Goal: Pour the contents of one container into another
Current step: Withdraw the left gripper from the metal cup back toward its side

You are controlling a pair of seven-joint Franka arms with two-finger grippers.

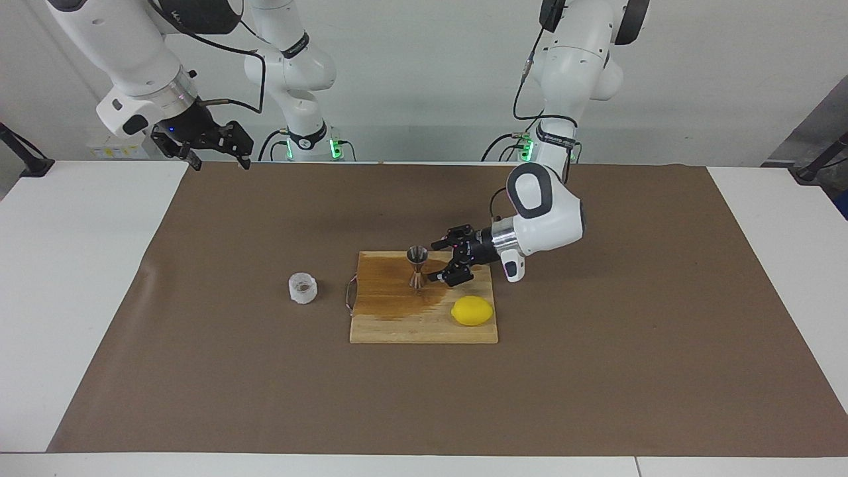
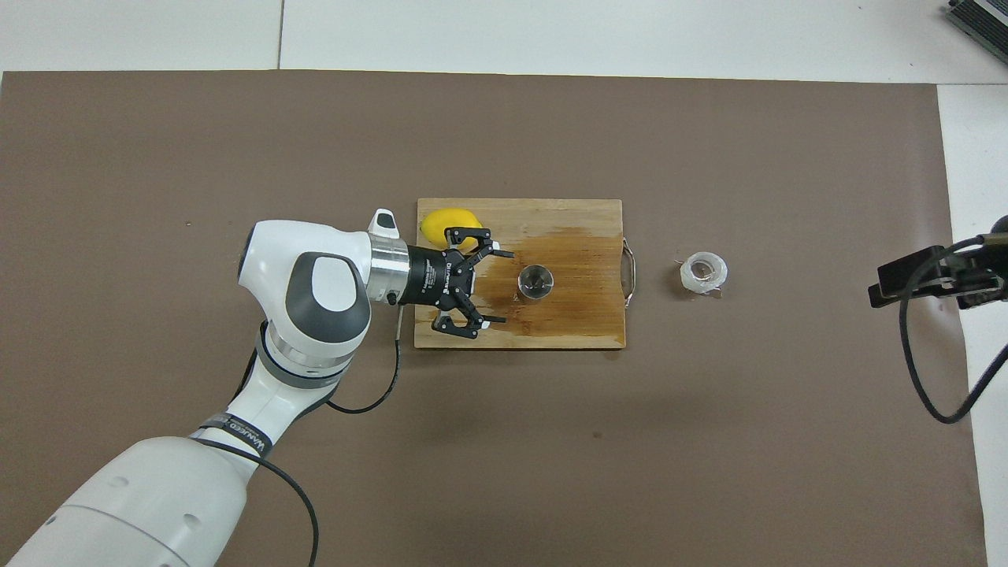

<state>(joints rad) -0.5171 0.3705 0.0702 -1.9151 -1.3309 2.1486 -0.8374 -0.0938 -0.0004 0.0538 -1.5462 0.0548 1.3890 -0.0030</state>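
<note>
The steel hourglass jigger (image 1: 417,266) (image 2: 535,282) stands upright on the wooden cutting board (image 1: 397,328) (image 2: 583,224). The small translucent white cup (image 1: 303,287) (image 2: 703,272) with brownish contents stands on the brown mat beside the board, toward the right arm's end. My left gripper (image 1: 440,261) (image 2: 498,288) is open and empty, low over the board, beside the jigger and apart from it. My right gripper (image 1: 218,159) (image 2: 906,282) waits raised over the mat's edge at its own end of the table, open and empty.
A yellow lemon (image 1: 472,311) (image 2: 449,224) lies on the board's corner, partly under the left gripper in the overhead view. A dark wet stain covers part of the board. The brown mat (image 1: 596,371) covers the table's middle.
</note>
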